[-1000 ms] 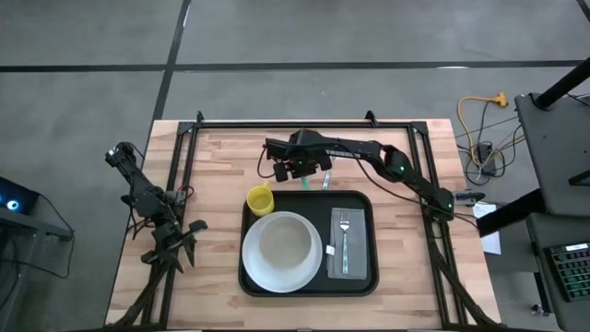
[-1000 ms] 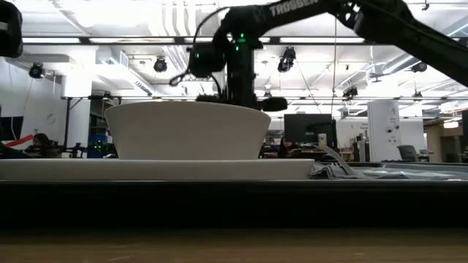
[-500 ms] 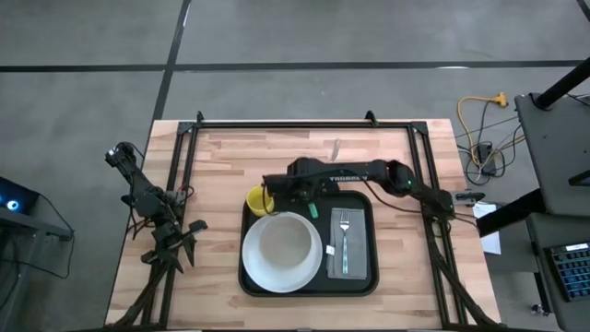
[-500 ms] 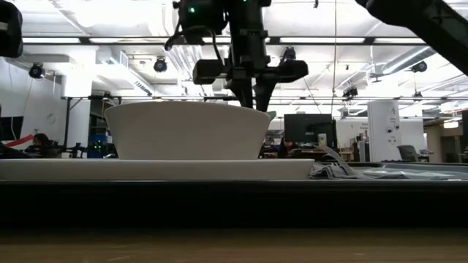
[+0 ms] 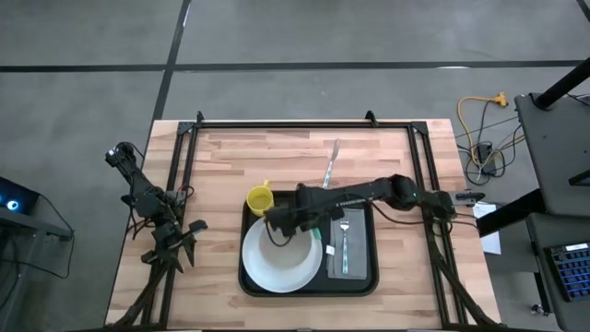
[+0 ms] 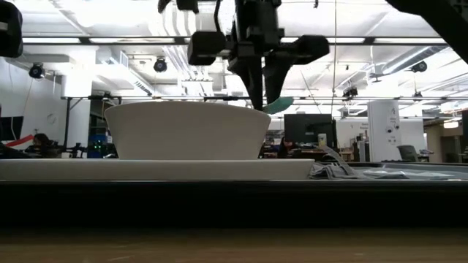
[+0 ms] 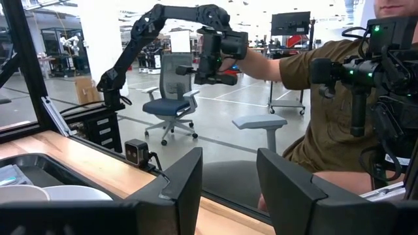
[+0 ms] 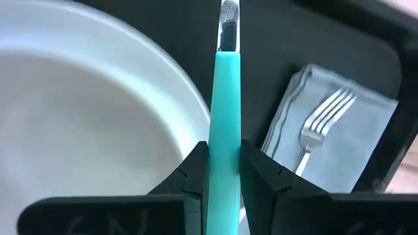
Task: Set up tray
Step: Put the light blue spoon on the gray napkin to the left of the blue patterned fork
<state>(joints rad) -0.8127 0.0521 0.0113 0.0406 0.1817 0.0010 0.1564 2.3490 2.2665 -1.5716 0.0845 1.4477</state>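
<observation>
Pinching smooth teal handle (image 8: 224, 117), rounded tray (image 8: 274, 39)

1. The right arm (image 5: 355, 195) covers part of the tray (image 5: 253, 281) and the top of the white plate (image 5: 277, 267).
2. The teal utensil (image 8: 223, 130) has its far end cut off by the edge.
3. The person (image 7: 326, 78) has the head cut off.
</observation>
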